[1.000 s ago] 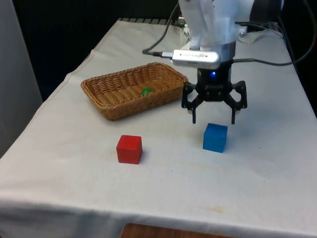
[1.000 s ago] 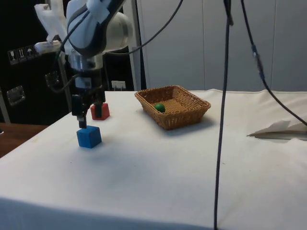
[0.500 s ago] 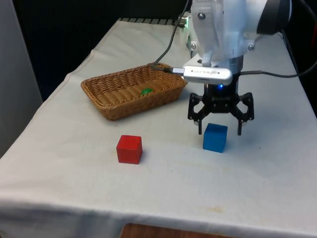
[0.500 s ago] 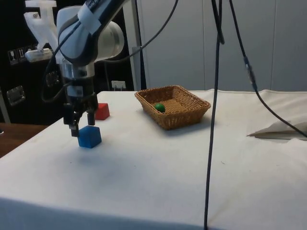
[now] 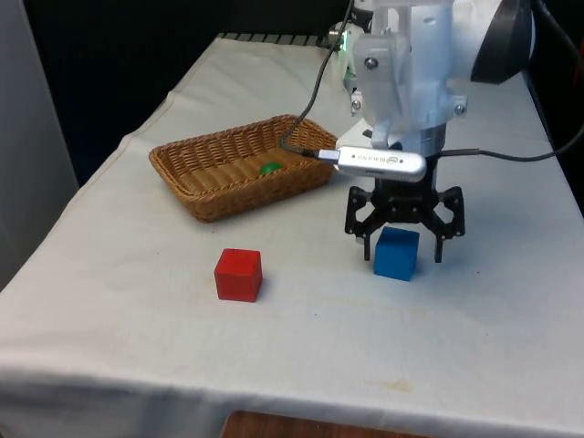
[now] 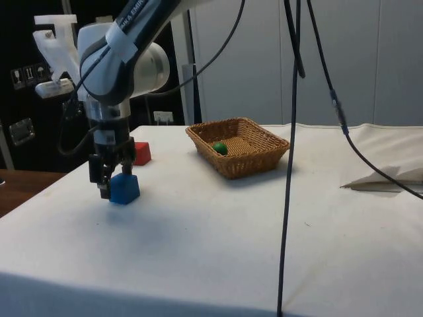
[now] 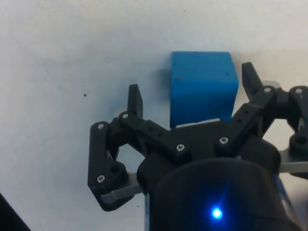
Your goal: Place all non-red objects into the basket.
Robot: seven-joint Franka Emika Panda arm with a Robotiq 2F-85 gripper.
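Note:
A blue cube (image 5: 396, 254) (image 6: 123, 188) (image 7: 203, 85) rests on the white cloth. My gripper (image 5: 402, 253) (image 6: 112, 187) (image 7: 191, 94) is open and lowered around it, one finger on each side, neither pressing on it. A red cube (image 5: 238, 274) (image 6: 140, 153) sits on the cloth towards the front view's left of the blue one. Further back stands a wicker basket (image 5: 203, 187) (image 6: 254, 162) with a small green object (image 5: 269, 168) (image 6: 219, 148) inside.
Black cables (image 6: 291, 132) hang down in front of the side view. A crumpled fold of white cloth (image 6: 386, 178) lies at the side view's far right. The table's front edge (image 5: 274, 411) is close to the cubes.
The gripper has moved down and a little forward, from above and behind the blue cube to straddling it. It stayed open. The cubes have not moved.

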